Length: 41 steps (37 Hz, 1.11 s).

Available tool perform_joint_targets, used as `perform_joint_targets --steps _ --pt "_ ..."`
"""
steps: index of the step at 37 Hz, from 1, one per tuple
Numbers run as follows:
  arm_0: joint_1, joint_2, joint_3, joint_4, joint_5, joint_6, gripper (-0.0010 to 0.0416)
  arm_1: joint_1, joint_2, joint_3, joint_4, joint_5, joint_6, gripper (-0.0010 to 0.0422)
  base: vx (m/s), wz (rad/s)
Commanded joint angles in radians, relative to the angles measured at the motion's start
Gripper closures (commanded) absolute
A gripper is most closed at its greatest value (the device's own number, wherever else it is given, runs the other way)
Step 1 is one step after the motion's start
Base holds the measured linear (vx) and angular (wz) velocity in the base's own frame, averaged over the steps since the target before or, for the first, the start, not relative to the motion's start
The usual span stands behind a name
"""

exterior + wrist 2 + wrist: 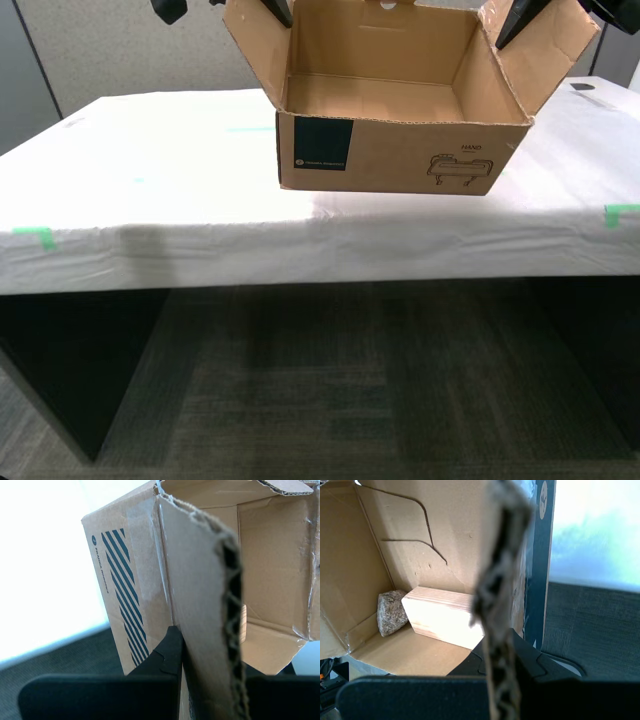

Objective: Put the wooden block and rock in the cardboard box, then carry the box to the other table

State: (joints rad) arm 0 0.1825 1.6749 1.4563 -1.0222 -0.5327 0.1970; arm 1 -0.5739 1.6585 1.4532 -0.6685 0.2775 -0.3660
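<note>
The cardboard box [400,150] is held open at the near edge of the other table [150,190], the one with the white sheet; whether it touches the sheet I cannot tell. My first gripper [502,650] is shut on the box's side flap [255,40] at the exterior view's left. My second gripper [200,652] is shut on the opposite flap [545,50] at the exterior view's right. Inside the box, in the first wrist view, the wooden block [442,617] lies on the floor with the rock [390,611] touching one end. The box's front wall hides both in the exterior view.
Green tape marks [35,236] [620,212] sit near the table's front edge. Dark carpet [320,390] and dark table supports lie below it. A grey partition wall [120,50] stands behind the table.
</note>
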Motion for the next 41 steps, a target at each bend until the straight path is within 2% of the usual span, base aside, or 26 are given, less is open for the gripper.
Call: perform_joint_targets --steps 1,13,22,28,34,41 --pt "0.002 -0.002 0.002 0.001 -0.015 0.006 0.0406 -0.001 0.000 0.003 0.013 0.019 0.011 0.0413 0.160 -0.016" --pt "0.006 -0.002 0.002 -0.004 -0.016 0.006 0.0406 0.000 -0.001 0.002 0.000 0.020 0.014 0.0413 0.156 -0.012" --pt "0.035 -0.003 0.002 -0.041 -0.016 0.001 0.0406 0.001 -0.047 -0.007 -0.037 0.019 0.012 0.0413 0.154 -0.016" --pt "0.062 -0.003 0.002 -0.043 -0.016 -0.001 0.0406 0.000 -0.089 -0.111 -0.026 0.018 0.007 0.0413 0.156 -0.008" --pt "0.080 -0.003 0.002 -0.050 -0.016 -0.014 0.0406 0.002 -0.184 -0.275 0.051 0.018 -0.027 0.0413 0.155 -0.003" --pt "0.082 -0.003 0.002 -0.053 -0.016 -0.016 0.0406 0.017 -0.259 -0.374 0.079 0.018 -0.027 0.0413 0.163 -0.005"
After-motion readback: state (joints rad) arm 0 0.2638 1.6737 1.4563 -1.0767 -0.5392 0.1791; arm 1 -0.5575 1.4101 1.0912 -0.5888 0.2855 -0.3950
